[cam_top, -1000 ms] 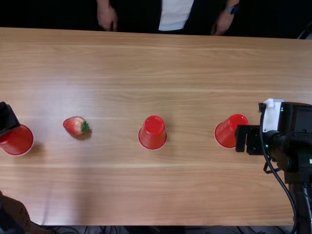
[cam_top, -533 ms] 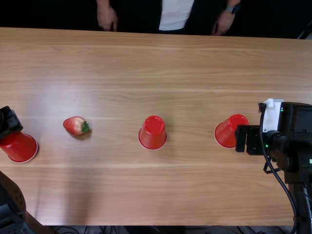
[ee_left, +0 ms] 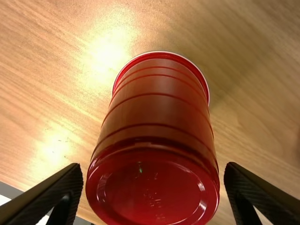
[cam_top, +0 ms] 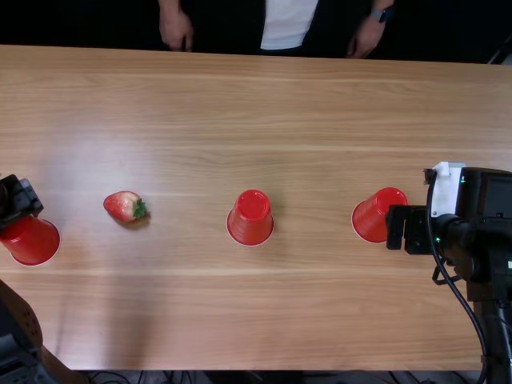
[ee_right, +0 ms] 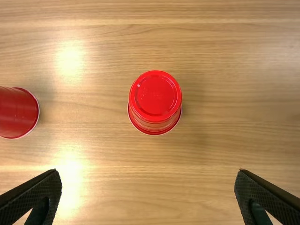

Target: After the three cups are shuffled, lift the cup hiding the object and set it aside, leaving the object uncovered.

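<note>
A red strawberry [cam_top: 124,206] lies uncovered on the table [cam_top: 256,120], left of centre. Beyond it at the far left, an upside-down red cup [cam_top: 30,238] [ee_left: 154,140] stands rim-down on the wood. My left gripper [cam_top: 18,200] [ee_left: 152,187] is open, one finger [ee_left: 47,197] on each side of the cup's base with a narrow gap. The middle cup [cam_top: 250,218] [ee_right: 16,112] and the right cup [cam_top: 378,214] [ee_right: 154,102] stand upside down. My right gripper [cam_top: 404,228] [ee_right: 149,187] hangs open above the table, just beside the right cup.
The left cup stands close to the table's left end. A person stands behind the far edge, hands off the table. Bare wood stretches between the cups and along the far half.
The left cup and my left gripper shifted slightly toward the table's near edge, then settled. The strawberry, the other two cups and the right arm have not moved.
</note>
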